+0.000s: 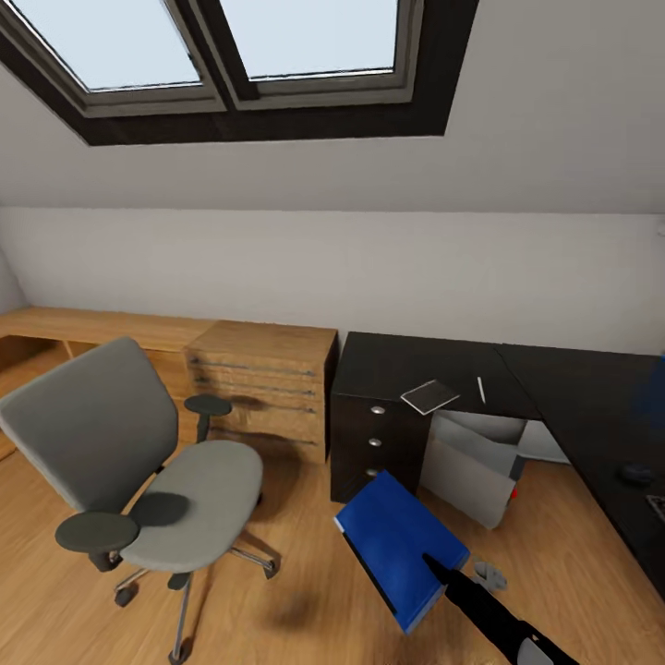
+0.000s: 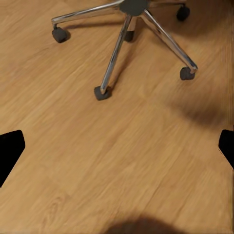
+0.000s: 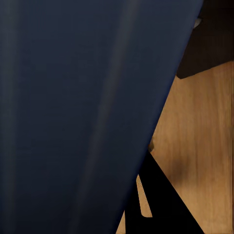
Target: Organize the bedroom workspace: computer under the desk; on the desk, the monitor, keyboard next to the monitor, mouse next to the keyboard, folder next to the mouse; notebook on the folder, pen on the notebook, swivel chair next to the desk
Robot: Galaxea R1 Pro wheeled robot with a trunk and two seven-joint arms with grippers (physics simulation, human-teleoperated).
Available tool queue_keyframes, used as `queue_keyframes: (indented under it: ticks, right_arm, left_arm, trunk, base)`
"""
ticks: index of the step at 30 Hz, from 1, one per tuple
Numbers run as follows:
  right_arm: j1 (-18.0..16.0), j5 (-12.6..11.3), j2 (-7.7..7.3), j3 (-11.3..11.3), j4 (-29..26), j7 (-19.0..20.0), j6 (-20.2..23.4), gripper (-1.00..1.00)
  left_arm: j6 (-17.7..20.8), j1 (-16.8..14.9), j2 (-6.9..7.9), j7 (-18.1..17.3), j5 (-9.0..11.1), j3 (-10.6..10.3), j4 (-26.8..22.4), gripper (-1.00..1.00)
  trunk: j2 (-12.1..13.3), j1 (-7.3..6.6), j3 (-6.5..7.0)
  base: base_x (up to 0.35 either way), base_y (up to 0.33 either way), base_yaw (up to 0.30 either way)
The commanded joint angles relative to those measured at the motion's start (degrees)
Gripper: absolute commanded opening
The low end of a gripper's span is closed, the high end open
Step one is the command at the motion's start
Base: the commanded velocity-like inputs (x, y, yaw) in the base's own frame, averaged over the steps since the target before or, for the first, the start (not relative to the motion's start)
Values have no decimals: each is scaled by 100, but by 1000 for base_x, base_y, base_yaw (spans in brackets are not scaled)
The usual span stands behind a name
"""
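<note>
Right claw [image 1: 434, 562] grips folder [image 1: 399, 543] above floor [image 1: 305, 591].

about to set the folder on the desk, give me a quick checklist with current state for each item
1. Folder held: ok, it hangs above the floor at the right pincer, off the chair.
2. Grip secure: cannot tell, the folder hides the fingers in the right wrist view.
3. Desk within reach: not ok, the folder is over the floor in front of the drawers.
4. Landing spot near the mouse: cannot tell, that end sits at the picture's edge.
5. Notebook and pen ready for stacking: ok, both lie on the desk, apart.
6. Left pincer free: ok, open over bare floor.
</note>
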Motion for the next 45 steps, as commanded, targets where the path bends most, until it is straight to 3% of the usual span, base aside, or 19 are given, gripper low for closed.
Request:
queue_keyframes:
  ticks: [1,12,22,30,34,38,45]
  right_arm:
    - [-5,53,0,-31,8,6,-49,-100]
    - [-5,51,-11,-33,3,4,-50,-100]
    - [-5,51,-82,-35,-1,7,-42,-100]
    - [-5,51,-92,-36,-1,7,-45,-100]
    - [-5,54,-82,-33,-1,18,-44,-100]
    - [-5,58,-82,-32,-1,29,-45,-100]
    - [-4,69,-95,-31,5,14,-50,-100]
  left_arm:
    - [-3,3,1,-24,49,0,-11,100]
    - [-22,3,-7,4,38,1,-410,100]
    - [-18,3,-225,-7,58,-1,-233,100]
    - [-22,3,-211,-16,78,14,-286,100]
    - [-18,3,-209,-21,79,17,-74,100]
    - [-28,3,-217,-23,74,18,28,100]
    - [-37,2,-197,-17,70,22,75,100]
  trunk:
    - [38,-22,13]
    - [479,-264,211]
    - [880,-483,390]
    - [1201,-659,534]
    - [1321,-725,588]
    - [1321,-725,588]
    - [1602,-879,714]
  base:
    - [0,0,-268]
    - [0,0,-268]
    - [0,0,-266]
    - [0,0,-265]
    - [0,0,-240]
    - [0,0,-100]
    - [0,0,-20]
